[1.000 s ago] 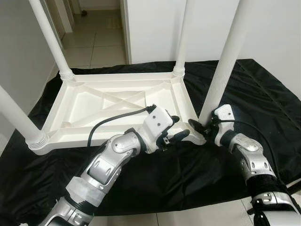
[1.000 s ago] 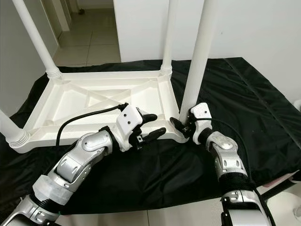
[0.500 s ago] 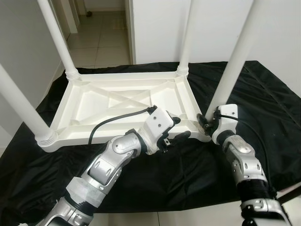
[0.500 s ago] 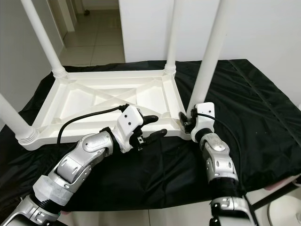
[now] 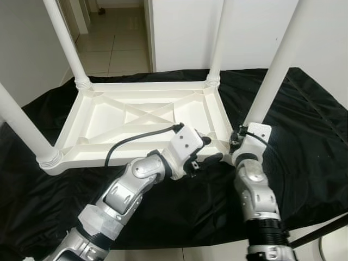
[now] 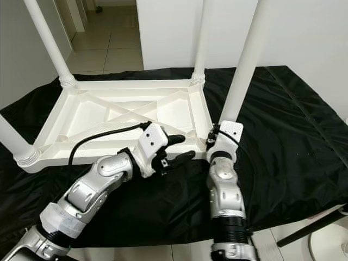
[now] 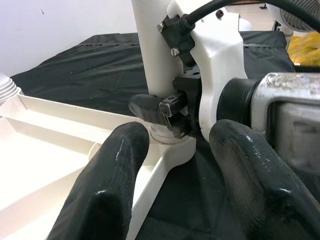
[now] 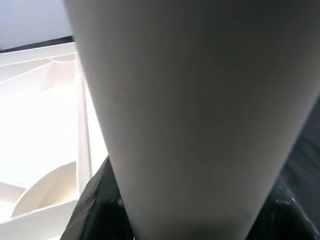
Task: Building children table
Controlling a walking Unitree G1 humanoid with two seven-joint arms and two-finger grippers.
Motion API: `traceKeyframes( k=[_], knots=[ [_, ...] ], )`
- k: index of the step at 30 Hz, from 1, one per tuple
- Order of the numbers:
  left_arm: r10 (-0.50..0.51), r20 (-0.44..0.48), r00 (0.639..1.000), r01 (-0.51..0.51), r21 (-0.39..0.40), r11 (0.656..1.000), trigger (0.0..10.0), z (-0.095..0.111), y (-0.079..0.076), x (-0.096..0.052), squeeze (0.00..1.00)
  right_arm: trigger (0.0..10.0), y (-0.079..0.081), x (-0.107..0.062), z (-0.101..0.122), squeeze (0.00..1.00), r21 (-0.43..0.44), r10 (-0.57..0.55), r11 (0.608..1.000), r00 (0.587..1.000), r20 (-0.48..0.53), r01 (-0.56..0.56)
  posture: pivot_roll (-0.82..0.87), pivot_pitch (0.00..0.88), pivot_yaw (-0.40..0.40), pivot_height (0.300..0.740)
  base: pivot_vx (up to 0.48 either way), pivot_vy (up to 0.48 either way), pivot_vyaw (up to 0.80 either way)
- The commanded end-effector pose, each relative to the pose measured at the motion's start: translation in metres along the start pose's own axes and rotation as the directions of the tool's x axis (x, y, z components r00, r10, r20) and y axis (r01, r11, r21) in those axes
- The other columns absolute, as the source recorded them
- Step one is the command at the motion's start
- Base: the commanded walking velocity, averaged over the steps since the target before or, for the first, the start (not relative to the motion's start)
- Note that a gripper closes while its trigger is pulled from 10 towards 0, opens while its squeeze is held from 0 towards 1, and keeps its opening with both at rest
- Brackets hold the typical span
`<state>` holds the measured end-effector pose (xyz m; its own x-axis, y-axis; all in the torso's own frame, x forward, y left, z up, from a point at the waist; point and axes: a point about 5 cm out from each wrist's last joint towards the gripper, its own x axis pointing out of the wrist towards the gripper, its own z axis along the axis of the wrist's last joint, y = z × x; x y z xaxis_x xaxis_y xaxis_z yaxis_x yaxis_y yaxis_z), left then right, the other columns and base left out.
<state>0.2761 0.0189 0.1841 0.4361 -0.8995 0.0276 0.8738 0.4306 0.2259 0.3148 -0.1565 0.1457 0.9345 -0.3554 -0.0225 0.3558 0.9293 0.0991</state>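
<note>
A white plastic children's table (image 5: 136,117) lies upside down on a black cloth, with its legs pointing up. My right gripper (image 5: 235,142) is shut on the base of the near right leg (image 5: 274,70), where it enters the corner socket. The right wrist view has that leg (image 8: 190,110) between the black fingers (image 8: 97,210). My left gripper (image 5: 212,149) is open at the table's front rim, just left of that corner. Through its open fingers (image 7: 107,185) I see the leg (image 7: 152,45) and the right gripper's finger (image 7: 150,106).
The black cloth (image 5: 304,136) spreads over the worktop around the table. Three other legs stand at the far left (image 5: 65,43), far right (image 5: 217,43) and near left (image 5: 22,128) corners. A white wall (image 5: 185,27) and a tiled hallway (image 5: 111,32) lie behind.
The view has shifted. My right forearm has swung in from the right to stand in front of the near right leg, gripper still at its base. The left gripper stays open at the rim.
</note>
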Motion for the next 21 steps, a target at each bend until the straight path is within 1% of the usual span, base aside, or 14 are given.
traceKeyframes(
  k=[1, 5, 9, 10, 11, 15, 17, 21],
  knots=[
    [-0.123, -0.008, 0.992, 0.123, -0.009, 0.992, 10.0, -0.003, -0.009, 0.000, 0.00, 10.0, -0.002, -0.004, 0.000, 0.00, 0.079, -0.081, 0.993, 0.997, -0.021, 0.082, -0.15, 0.000, 0.053, 0.740, 0.000, 0.000, 0.00],
    [-0.125, -0.005, 0.992, 0.125, -0.011, 0.992, 10.0, -0.002, -0.009, 0.001, 0.00, 10.0, 0.003, -0.005, 0.002, 0.00, 0.074, -0.074, 0.994, 0.997, -0.019, 0.075, -0.15, 0.000, 0.053, 0.740, 0.000, 0.000, 0.00],
    [-0.125, -0.005, 0.992, 0.125, -0.011, 0.992, 10.0, -0.003, -0.009, 0.001, 0.00, 10.0, -0.001, -0.006, 0.003, 0.00, 0.075, -0.066, 0.995, 0.998, -0.014, 0.067, -0.15, 0.000, 0.047, 0.740, 0.000, 0.000, 0.00],
    [-0.123, -0.005, 0.992, 0.123, -0.010, 0.992, 10.0, -0.003, -0.008, 0.001, 0.00, 10.0, -0.002, -0.007, 0.004, 0.58, 0.077, -0.053, 0.996, 0.999, -0.005, 0.054, -0.15, 0.000, 0.046, 0.740, 0.000, 0.000, 0.00],
    [-0.120, -0.005, 0.993, 0.120, -0.010, 0.993, 10.0, -0.003, -0.007, 0.001, 0.00, 10.0, 0.000, -0.008, 0.005, 1.00, 0.084, -0.016, 0.996, 1.000, 0.006, 0.016, -0.15, 0.000, 0.044, 0.740, 0.000, 0.000, 0.00],
    [-0.116, -0.004, 0.993, 0.116, -0.011, 0.993, 10.0, -0.003, -0.007, 0.000, 0.00, 10.0, 0.002, -0.011, 0.007, 1.00, 0.093, 0.023, 0.995, 0.999, 0.023, -0.025, -0.15, 0.000, 0.043, 0.740, 0.000, 0.000, 0.00],
    [-0.115, -0.004, 0.993, 0.115, -0.010, 0.993, 10.0, -0.003, -0.007, 0.000, 0.00, 10.0, 0.000, -0.013, 0.007, 1.00, 0.089, 0.041, 0.995, 0.999, 0.029, -0.044, -0.15, 0.000, 0.042, 0.740, 0.000, 0.000, 0.00],
    [-0.114, -0.003, 0.993, 0.114, -0.011, 0.993, 10.0, -0.003, -0.007, 0.000, 0.00, 10.0, -0.011, -0.015, 0.006, 1.00, 0.052, 0.067, 0.996, 0.997, 0.039, -0.069, -0.15, 0.000, 0.040, 0.740, 0.000, 0.000, 0.00]
  ],
)
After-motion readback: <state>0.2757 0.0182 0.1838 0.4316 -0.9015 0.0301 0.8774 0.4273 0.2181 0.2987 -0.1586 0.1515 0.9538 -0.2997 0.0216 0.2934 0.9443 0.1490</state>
